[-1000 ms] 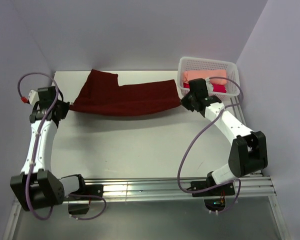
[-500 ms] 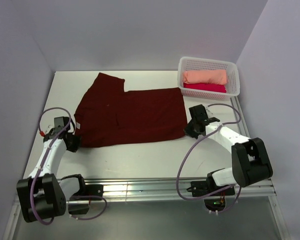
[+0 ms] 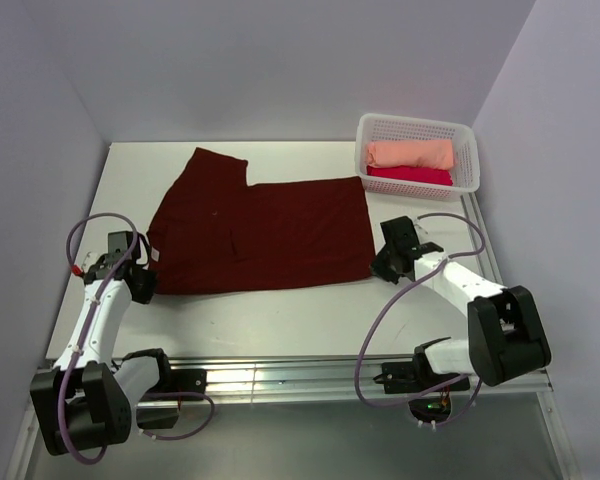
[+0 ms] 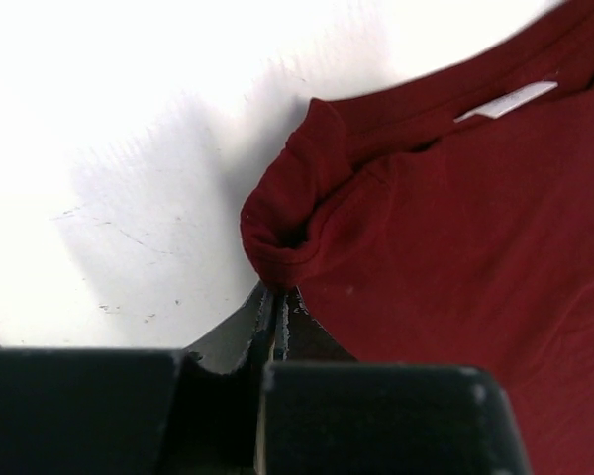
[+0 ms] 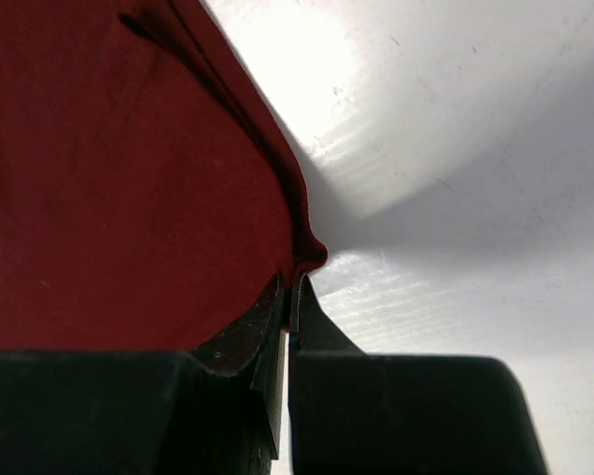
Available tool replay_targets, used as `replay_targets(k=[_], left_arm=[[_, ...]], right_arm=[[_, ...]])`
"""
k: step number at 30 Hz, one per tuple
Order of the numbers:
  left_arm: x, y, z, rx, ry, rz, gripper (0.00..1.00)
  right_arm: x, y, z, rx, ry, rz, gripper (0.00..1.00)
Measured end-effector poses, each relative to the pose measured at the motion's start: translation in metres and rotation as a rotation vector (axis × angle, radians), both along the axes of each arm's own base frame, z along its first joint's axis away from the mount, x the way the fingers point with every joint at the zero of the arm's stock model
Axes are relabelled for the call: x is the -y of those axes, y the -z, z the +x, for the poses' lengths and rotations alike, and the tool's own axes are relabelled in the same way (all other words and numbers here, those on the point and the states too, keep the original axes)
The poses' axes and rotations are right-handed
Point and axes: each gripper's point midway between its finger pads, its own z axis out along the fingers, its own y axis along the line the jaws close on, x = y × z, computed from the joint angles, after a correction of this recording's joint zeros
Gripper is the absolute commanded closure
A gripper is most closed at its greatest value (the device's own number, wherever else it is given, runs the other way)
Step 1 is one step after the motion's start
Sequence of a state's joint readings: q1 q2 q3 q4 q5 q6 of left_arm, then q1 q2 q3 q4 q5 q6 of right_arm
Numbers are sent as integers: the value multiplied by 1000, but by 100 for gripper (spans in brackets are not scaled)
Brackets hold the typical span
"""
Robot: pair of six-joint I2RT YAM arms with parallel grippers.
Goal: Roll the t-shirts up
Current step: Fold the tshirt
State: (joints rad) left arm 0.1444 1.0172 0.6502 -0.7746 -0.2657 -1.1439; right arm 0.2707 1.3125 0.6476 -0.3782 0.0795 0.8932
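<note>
A dark maroon t-shirt (image 3: 260,235) lies spread flat across the middle of the white table (image 3: 280,315). My left gripper (image 3: 150,283) is at its near left corner. In the left wrist view the left gripper (image 4: 277,294) is shut on a bunched fold of the maroon shirt (image 4: 455,247), close to the grey neck label (image 4: 505,101). My right gripper (image 3: 378,268) is at the near right corner. In the right wrist view the right gripper (image 5: 293,279) is shut on the edge of the shirt (image 5: 109,198). A peach shirt (image 3: 410,153) and a crimson shirt (image 3: 410,176) lie folded in the basket.
A white mesh basket (image 3: 468,152) stands at the back right of the table, close behind the right arm. Grey walls close in the back and both sides. A metal rail (image 3: 310,378) runs along the near edge between the arm bases.
A second ago both grippers held the maroon shirt stretched near the back. They have drawn it toward the near edge and laid it flat. Since half a second ago little has moved.
</note>
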Motion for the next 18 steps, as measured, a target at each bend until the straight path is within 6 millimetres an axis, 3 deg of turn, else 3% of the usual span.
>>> replay_targets(k=[2,3,5,6,9,14,18], left_arm=[[-2,1,-2,-15,-9,13,90],[-4,2,-3,-23,-12,19,64],[-6,3,-5,-37,-27,30,54],[-8,4,-5,-43,-36,37,42],[-11,5,-9,-60,-56,52,30],[-19,-1,-15,-73,-98,86,28],[-31,-29,-9,-4,-121,151,26]], right_arm=[[1,1,-4,-2,-2,1,100],[1,1,-5,-1,-3,3,100],[0,-1,-6,7,-4,8,100],[0,-2,-6,13,-5,10,100],[0,-6,-7,27,-7,17,100],[1,-4,-12,26,-11,16,100],[3,0,-19,21,-11,15,100]])
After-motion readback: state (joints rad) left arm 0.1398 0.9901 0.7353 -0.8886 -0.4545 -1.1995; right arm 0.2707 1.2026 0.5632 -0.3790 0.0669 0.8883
